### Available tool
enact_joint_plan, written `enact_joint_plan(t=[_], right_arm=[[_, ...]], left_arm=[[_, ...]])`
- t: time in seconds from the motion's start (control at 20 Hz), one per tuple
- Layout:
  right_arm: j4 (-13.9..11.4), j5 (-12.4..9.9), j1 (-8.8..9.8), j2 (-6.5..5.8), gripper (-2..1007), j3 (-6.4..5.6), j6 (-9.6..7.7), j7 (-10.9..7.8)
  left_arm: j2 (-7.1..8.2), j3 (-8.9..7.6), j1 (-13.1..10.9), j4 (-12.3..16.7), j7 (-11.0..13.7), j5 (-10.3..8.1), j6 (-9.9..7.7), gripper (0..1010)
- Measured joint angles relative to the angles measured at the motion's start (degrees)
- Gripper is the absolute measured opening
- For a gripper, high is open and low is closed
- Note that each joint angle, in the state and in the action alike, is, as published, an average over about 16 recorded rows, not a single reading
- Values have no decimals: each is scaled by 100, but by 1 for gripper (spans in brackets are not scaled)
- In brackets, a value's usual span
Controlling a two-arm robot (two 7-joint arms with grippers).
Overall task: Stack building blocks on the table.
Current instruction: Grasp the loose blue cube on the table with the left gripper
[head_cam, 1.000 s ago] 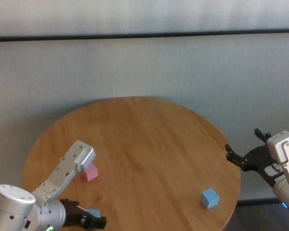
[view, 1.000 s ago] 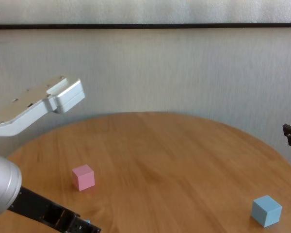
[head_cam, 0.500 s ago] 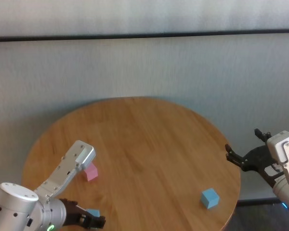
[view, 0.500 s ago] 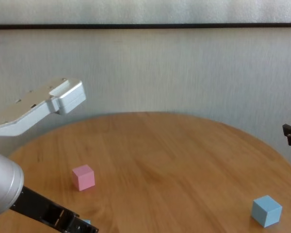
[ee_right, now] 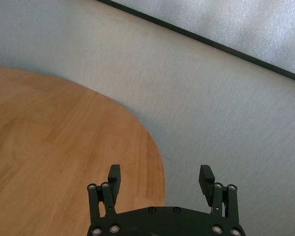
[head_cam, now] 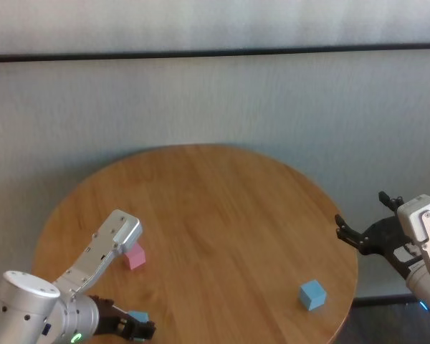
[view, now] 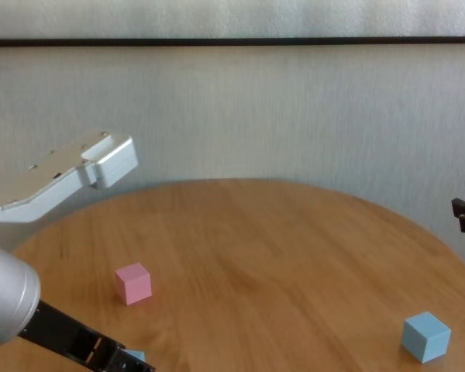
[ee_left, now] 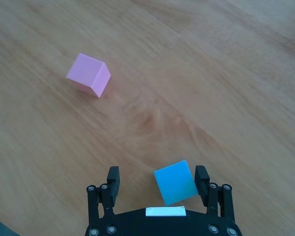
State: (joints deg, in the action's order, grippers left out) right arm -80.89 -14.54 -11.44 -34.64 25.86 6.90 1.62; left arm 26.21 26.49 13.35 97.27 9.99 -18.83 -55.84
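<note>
I find no text that can be read in any view — no words, numbers, brand marks or signs. On the left gripper [ee_left: 157,184] I see a small pale rectangle like a label, but it is blank as far as I can tell. On the left arm [head_cam: 73,337] there is a small green glowing mark — too small for me to say if it is a symbol or only a lamp.
</note>
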Motion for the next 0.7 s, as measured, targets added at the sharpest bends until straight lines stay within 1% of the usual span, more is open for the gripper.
enact_joint_plan(t=[0.5,0.7], right_arm=[[0,0,0,0,1005,0,0,0],[0,0,0,0,1005,0,0,0]], left_arm=[[-26,26,69,-112,36,109,37,1000],[-24,31,75,-120,34,118,45,976]])
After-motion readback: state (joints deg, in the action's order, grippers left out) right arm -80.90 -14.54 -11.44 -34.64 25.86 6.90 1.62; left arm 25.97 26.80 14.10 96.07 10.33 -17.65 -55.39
